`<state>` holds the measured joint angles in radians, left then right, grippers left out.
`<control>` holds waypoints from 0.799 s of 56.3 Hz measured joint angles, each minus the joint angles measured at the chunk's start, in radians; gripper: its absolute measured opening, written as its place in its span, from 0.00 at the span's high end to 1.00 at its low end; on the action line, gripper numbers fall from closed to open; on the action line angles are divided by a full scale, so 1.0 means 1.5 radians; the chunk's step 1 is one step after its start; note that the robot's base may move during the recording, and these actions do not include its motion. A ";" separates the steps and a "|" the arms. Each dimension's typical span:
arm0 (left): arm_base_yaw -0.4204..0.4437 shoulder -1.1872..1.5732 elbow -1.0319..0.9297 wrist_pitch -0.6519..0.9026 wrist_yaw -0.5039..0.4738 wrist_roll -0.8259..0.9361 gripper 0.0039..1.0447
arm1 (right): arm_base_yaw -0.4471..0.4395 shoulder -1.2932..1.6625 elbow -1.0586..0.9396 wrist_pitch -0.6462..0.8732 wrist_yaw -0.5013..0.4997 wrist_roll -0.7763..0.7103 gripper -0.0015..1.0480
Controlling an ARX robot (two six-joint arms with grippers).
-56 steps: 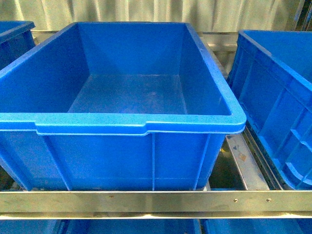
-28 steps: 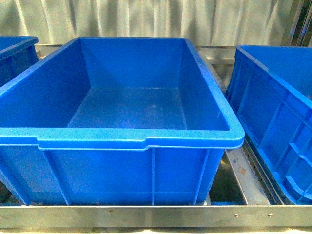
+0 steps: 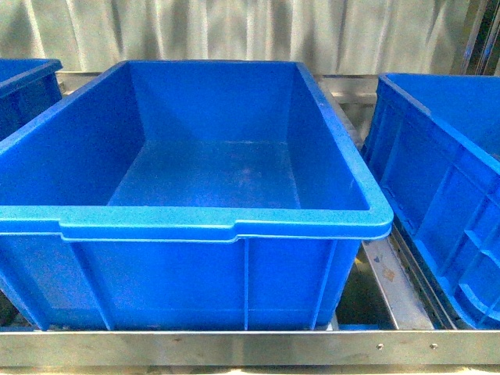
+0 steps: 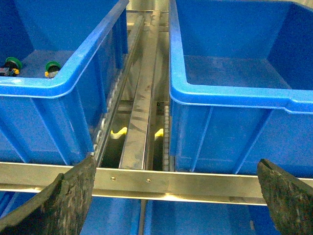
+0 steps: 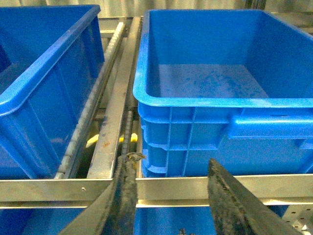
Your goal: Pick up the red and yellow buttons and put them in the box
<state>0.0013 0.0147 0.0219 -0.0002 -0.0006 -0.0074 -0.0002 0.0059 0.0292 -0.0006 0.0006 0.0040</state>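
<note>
The big empty blue box (image 3: 226,223) fills the middle of the front view. Neither the red nor the yellow button shows in any view. Neither gripper shows in the front view. In the left wrist view my left gripper (image 4: 176,196) is open and empty, over the metal front rail (image 4: 161,181), between the left bin (image 4: 63,81) and the middle box (image 4: 234,98). Two green-capped switches (image 4: 11,63) lie in that left bin. In the right wrist view my right gripper (image 5: 173,196) is open and empty, over the rail (image 5: 166,188), in front of the empty right bin (image 5: 220,103).
A blue bin stands on each side of the middle box, left (image 3: 27,78) and right (image 3: 445,172), on a metal roller rack (image 3: 387,273). Yellow clips (image 4: 119,131) sit low between the rack's rails. A corrugated wall (image 3: 250,31) stands behind.
The front view shifted between one second ago and half a second ago, so the box sits lower in the picture and more wall shows. Since then it has held still.
</note>
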 joint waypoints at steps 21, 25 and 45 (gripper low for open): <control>0.000 0.000 0.000 0.000 0.000 0.000 0.07 | 0.000 0.000 0.000 0.000 0.000 0.000 0.06; 0.000 0.000 0.000 0.000 0.000 0.000 0.07 | 0.000 0.000 0.000 0.000 0.000 0.000 0.06; 0.000 0.000 0.000 0.000 0.000 0.000 0.07 | 0.000 0.000 0.000 0.000 0.000 0.000 0.06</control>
<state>0.0013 0.0147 0.0219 -0.0002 -0.0002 -0.0074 -0.0002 0.0059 0.0292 -0.0006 0.0006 0.0040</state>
